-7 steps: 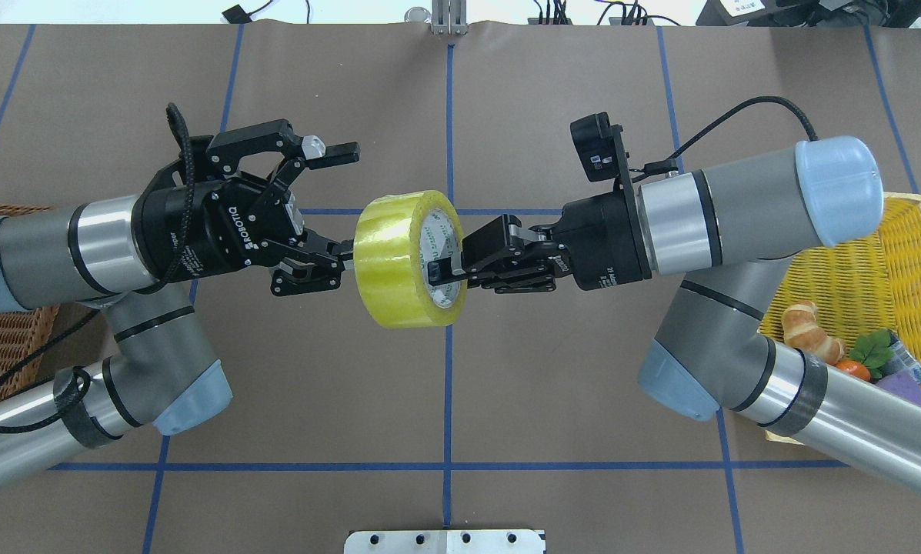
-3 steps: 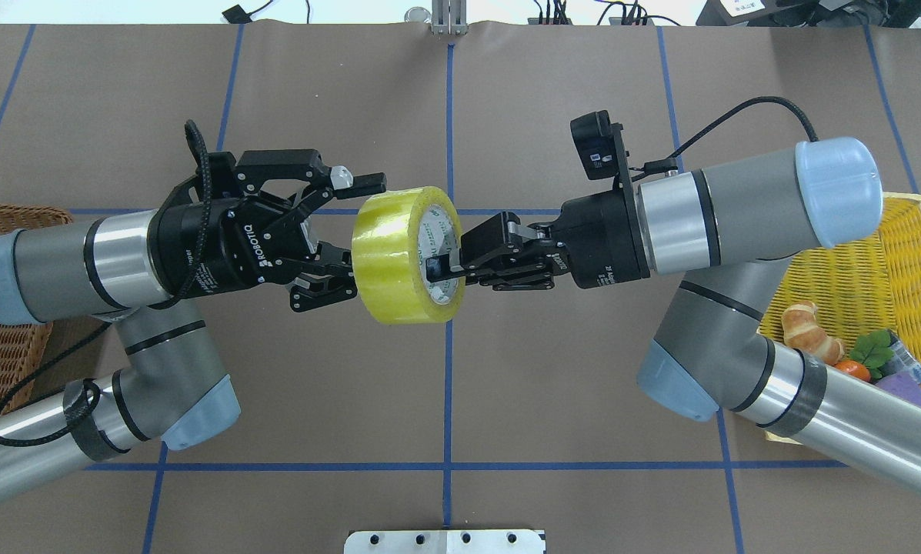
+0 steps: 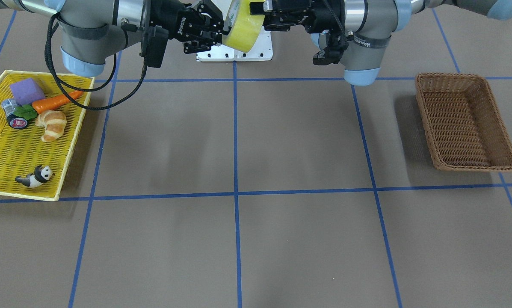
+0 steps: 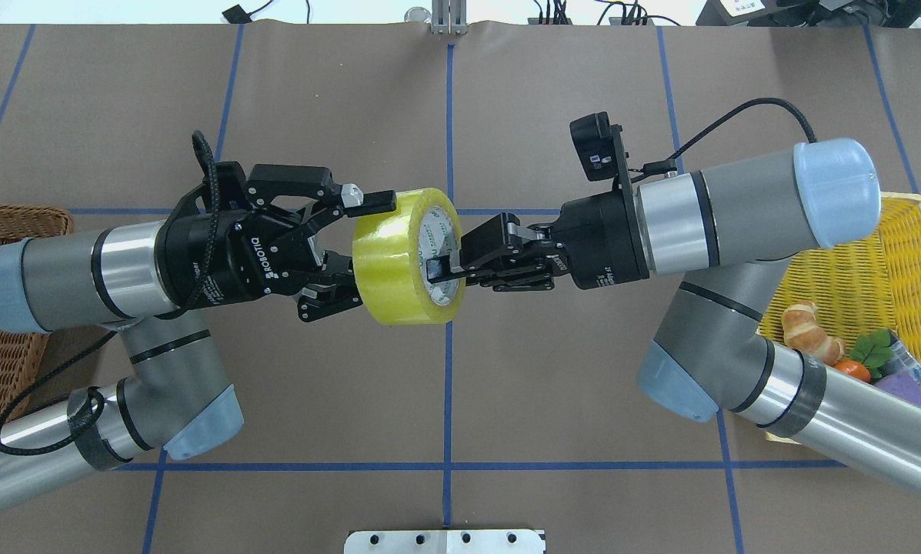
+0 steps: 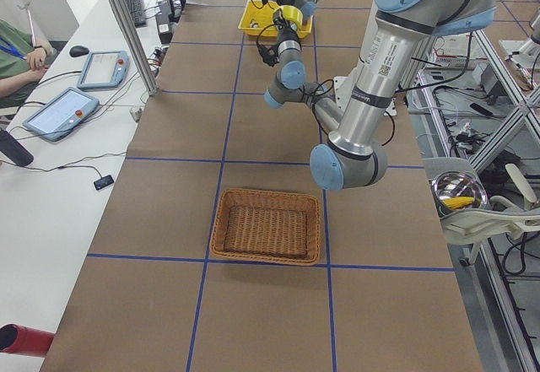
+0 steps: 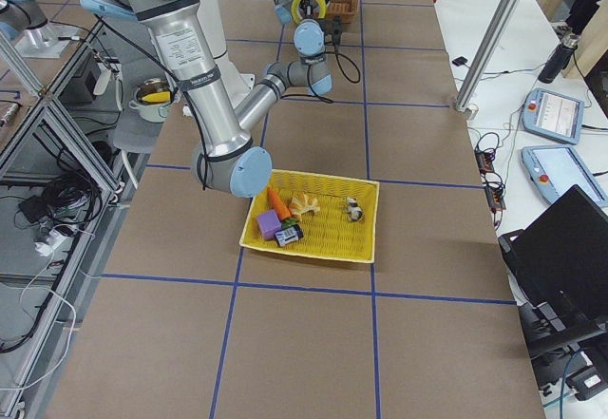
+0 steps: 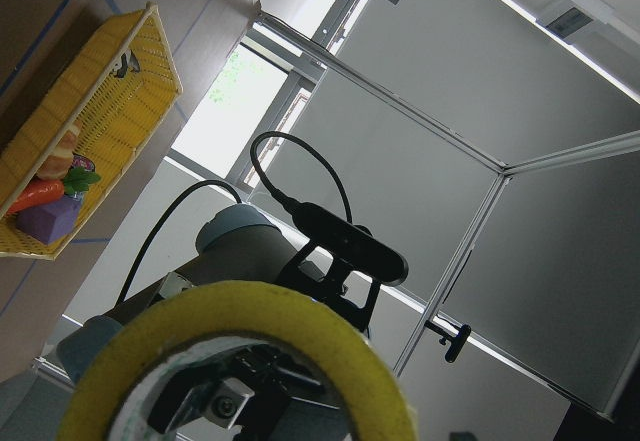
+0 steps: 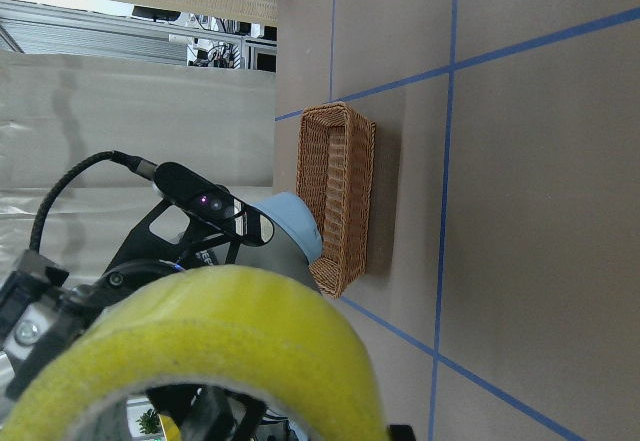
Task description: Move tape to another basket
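Note:
The yellow tape roll (image 4: 398, 258) hangs in the air over the table's middle, its axis roughly level. My right gripper (image 4: 438, 269) is shut on its right rim, one finger inside the whitish core. My left gripper (image 4: 368, 250) is open, with its fingers straddling the roll's left side, one at the top and one at the lower left. The front-facing view shows the tape (image 3: 243, 25) between the two grippers. The roll fills the bottom of the left wrist view (image 7: 240, 351) and of the right wrist view (image 8: 210, 331). The brown wicker basket (image 3: 465, 124) stands empty on my left.
The yellow plastic basket (image 3: 7, 145) on my right holds a carrot (image 3: 57, 101), a croissant (image 3: 52, 124), a purple block (image 3: 27, 90), a small dark cylinder (image 3: 15, 119) and a panda figure (image 3: 35, 176). My left arm overhangs part of the wicker basket (image 4: 21, 219).
My left arm has moved right to the tape, and its open fingers now straddle the roll's left side. The right gripper and the tape have stayed put.

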Controlling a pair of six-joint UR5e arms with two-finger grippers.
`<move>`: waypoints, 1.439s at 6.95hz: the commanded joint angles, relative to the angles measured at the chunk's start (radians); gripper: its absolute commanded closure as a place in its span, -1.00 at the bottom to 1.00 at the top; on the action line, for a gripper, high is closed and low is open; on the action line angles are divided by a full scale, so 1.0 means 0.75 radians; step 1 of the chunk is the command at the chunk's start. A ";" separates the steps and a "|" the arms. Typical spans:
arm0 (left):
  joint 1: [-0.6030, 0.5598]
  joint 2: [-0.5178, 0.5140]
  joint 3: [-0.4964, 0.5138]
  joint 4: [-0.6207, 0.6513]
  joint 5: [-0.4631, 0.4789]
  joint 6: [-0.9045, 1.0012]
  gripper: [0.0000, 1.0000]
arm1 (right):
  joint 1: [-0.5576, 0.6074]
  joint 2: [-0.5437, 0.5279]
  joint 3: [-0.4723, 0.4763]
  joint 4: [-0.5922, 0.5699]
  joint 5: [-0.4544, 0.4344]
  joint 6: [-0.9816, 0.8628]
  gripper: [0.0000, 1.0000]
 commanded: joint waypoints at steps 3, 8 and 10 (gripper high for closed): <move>0.006 0.002 -0.004 -0.002 -0.002 0.051 1.00 | -0.007 -0.010 0.004 0.004 -0.036 0.002 -1.00; -0.002 0.026 -0.008 0.002 -0.025 0.076 1.00 | 0.079 -0.151 0.006 0.043 0.039 -0.059 -1.00; -0.185 0.043 -0.008 0.230 -0.242 0.151 1.00 | 0.376 -0.190 -0.083 0.022 0.310 -0.137 -1.00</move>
